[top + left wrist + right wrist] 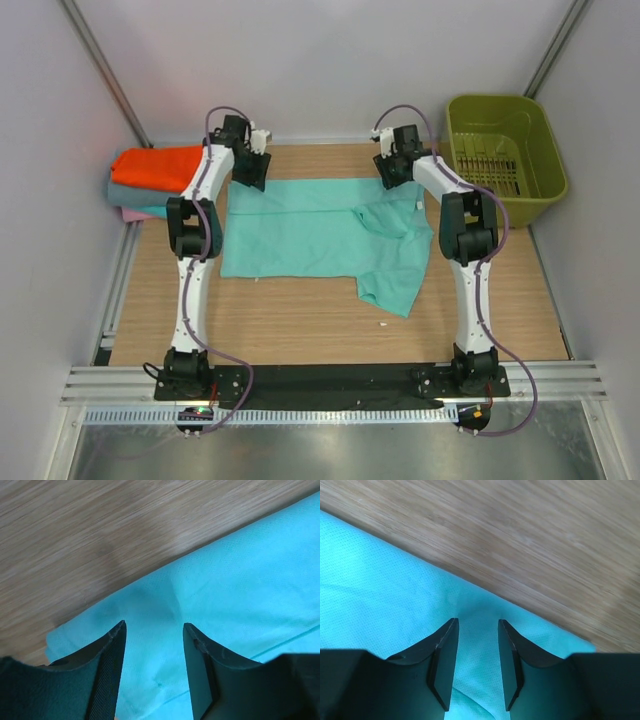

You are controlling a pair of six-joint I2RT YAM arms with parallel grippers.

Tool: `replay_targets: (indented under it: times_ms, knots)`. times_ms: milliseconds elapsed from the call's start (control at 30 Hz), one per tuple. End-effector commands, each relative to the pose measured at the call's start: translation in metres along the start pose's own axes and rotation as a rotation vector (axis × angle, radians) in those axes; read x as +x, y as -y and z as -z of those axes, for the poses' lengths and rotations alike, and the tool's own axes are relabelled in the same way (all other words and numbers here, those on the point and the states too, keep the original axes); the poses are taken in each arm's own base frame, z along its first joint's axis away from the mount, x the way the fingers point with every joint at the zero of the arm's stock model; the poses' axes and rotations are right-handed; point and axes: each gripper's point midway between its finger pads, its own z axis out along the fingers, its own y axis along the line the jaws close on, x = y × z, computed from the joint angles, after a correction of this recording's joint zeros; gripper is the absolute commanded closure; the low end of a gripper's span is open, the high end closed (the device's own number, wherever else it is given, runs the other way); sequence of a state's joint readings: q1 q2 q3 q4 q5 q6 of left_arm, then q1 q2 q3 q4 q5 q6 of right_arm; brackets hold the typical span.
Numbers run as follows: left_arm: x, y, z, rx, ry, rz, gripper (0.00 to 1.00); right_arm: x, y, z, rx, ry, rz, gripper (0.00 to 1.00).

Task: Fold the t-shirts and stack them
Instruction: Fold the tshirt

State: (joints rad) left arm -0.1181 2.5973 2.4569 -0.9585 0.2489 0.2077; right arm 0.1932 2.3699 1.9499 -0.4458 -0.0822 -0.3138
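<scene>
**Fig.** Mint-green t-shirt (300, 225) lay spread on the table (300, 325), its R side rumpled and folded over. At far L sat the stack: orange tee (155, 165) on grey-teal tee (122, 192) on pink tee (135, 213). L gripper (154, 630) and R gripper (478, 625) hung over the shirt's far-edge corners, jaws of both apart w/ cloth showing between, nothing pinched. Fabric judged light, limp, apt to bunch & drag. Best taken at those two corners, pinched thru both layers, lifted evenly.

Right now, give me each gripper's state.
Left gripper: open, holding nothing, over the edge of the mint-green cloth t-shirt.
Right gripper: open, holding nothing, over the same t-shirt's edge.
</scene>
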Motion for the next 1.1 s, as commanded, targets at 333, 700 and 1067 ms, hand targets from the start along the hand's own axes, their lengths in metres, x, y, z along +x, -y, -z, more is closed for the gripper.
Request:
replay_targets:
  times_ms: [333, 700, 1067]
  knots:
    - [-0.041, 0.108, 0.253, 0.100, 0.342, 0.060, 0.00, -0.087, -0.015, 0.216, -0.015, 0.444, 0.226, 0.45]
    - [0.053, 0.088, 0.252, -0.120, 0.196, 0.081, 0.00, 0.056, -0.124, 0.249, -0.387, 0.205, 0.426, 0.31]
    - [0.131, 0.048, 0.197, -0.352, 0.061, -0.076, 0.07, 0.194, -0.170, 0.274, -0.435, 0.297, 0.921, 0.36]
